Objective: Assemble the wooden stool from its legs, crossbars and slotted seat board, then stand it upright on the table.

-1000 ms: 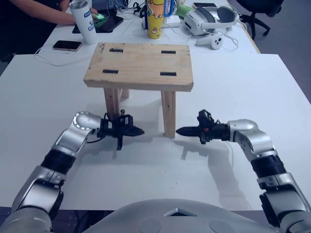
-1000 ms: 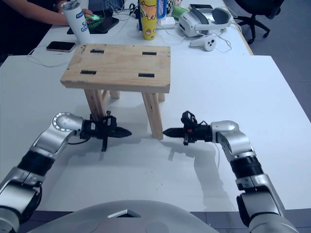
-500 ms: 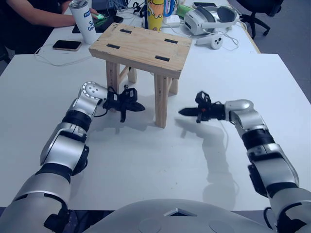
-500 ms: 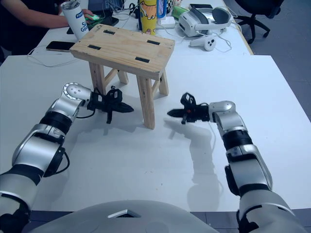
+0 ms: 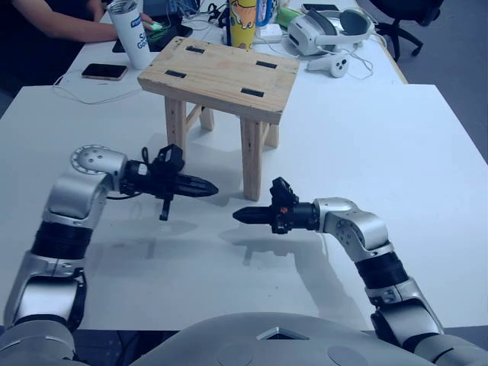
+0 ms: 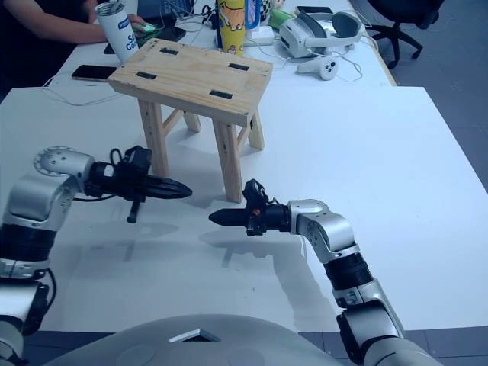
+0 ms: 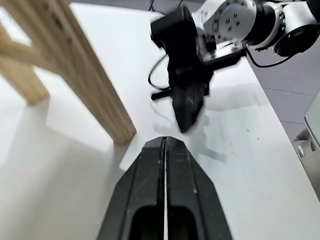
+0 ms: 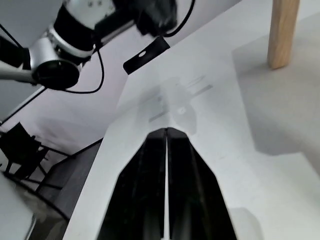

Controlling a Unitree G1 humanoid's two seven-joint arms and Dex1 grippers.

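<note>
- Already assembled: found the wooden stool [image 5: 225,84] standing upright on all four feet, toward the far middle of the white table [image 5: 427,168].
- Noted pale raw timber with the grain showing, and a flat rectangular seat board [image 5: 206,65] cut with four dark oblong slots.
- Noted square-section legs [image 5: 175,130] and thin crossbars [image 5: 194,118] slanting beneath the seat.
- Logged the left gripper [image 5: 212,187] low over the table, near the front leg [image 5: 250,164] and to its left. Black tapered fingers [image 7: 145,175] pressed together, nothing between them.
- Logged the right gripper [image 5: 236,216] nearer the robot than that leg, pointing toward the left one. Likewise closed and empty, clear of both the stool and the other gripper.
- From the left wrist view: caught the front leg's foot flat on the table top, the right gripper just beyond it, and a hairline seam where the matte fingers meet.
- From the right wrist view: caught one leg's foot on the table, the left arm's silver joints farther off, and the same thin seam.
- Beyond the stool: spotted a tumbler [image 5: 133,34], phone [image 5: 105,71], yellow cup [image 5: 242,30], headset [image 5: 328,30] and controller [image 5: 335,65].
</note>
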